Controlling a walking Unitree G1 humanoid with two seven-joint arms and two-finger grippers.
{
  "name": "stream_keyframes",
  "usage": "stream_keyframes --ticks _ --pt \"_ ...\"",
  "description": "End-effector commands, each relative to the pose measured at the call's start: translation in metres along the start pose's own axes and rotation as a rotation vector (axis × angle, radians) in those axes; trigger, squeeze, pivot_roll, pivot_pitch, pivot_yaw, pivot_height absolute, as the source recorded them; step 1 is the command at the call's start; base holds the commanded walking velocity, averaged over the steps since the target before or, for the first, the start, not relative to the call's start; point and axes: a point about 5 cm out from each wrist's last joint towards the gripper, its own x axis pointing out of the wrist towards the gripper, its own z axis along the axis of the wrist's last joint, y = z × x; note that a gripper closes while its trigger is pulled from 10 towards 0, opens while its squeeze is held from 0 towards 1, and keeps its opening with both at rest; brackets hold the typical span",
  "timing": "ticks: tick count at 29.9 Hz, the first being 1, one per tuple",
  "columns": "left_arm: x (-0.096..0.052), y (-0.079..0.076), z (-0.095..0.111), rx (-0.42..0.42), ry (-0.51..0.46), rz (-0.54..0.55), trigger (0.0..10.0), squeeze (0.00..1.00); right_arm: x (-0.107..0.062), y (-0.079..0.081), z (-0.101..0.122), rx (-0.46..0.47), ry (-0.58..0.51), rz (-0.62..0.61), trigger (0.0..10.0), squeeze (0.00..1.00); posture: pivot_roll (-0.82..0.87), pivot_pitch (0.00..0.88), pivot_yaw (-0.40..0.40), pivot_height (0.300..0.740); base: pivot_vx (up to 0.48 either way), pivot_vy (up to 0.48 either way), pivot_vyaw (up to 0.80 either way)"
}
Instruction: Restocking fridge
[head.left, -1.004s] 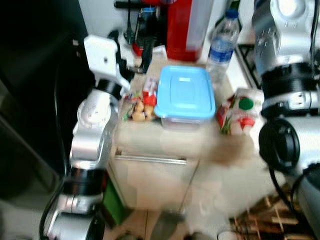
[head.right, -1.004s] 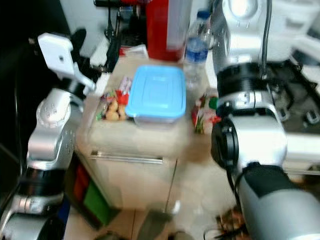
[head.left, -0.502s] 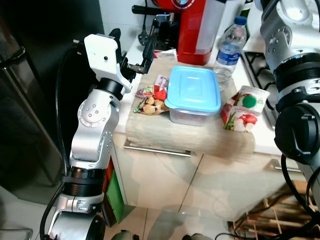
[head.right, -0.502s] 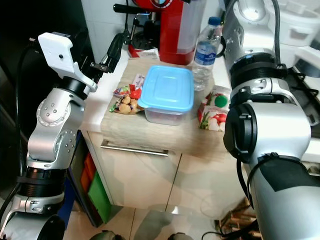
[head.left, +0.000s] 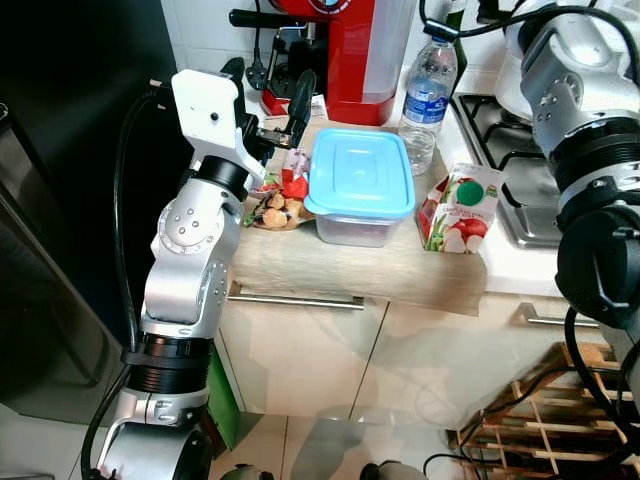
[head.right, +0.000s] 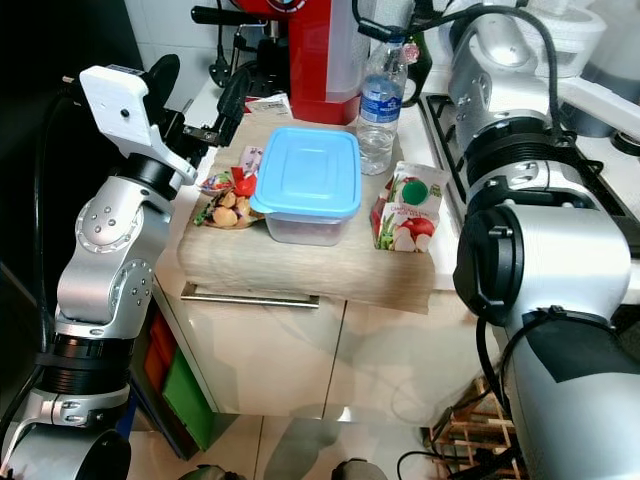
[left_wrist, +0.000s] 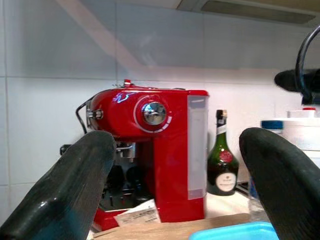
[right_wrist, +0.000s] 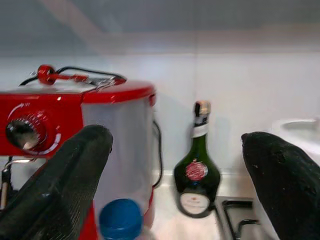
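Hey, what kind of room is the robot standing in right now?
Most likely a home kitchen. A red espresso machine stands against a tiled wall, a gas hob sits on the counter's right, and a wooden board holds a blue-lidded container, a carton and a water bottle.

On the table (head.left: 330, 270) there's a blue-lidded tub (head.left: 360, 185) in the middle, a snack bag (head.left: 277, 208) just left of it and a carton (head.left: 452, 208) to its right. Water bottle (head.left: 426, 90) and red coffee machine (head.left: 365, 50) sit behind. Left tool (head.left: 272, 98) hovers open by the snacks.
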Motion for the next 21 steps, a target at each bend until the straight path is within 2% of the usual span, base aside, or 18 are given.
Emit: stream_keyframes --ticks 1,8,21 --pt "-0.001 -0.002 0.003 0.010 -0.001 -0.003 10.0 0.00 -0.001 0.002 -0.007 0.002 0.021 0.012 10.0 0.00 0.03 0.000 -0.026 0.740 0.000 0.000 0.00" --pt "-0.002 -0.001 0.003 0.013 0.002 -0.004 10.0 0.00 -0.001 0.004 -0.015 -0.001 0.056 0.020 10.0 0.00 0.03 0.000 -0.022 0.740 0.000 0.000 0.00" --pt "-0.001 -0.002 0.004 0.011 0.007 -0.008 10.0 0.00 -0.004 -0.001 -0.028 -0.011 0.135 -0.020 10.0 0.00 0.03 0.000 -0.024 0.740 0.000 0.000 0.00"
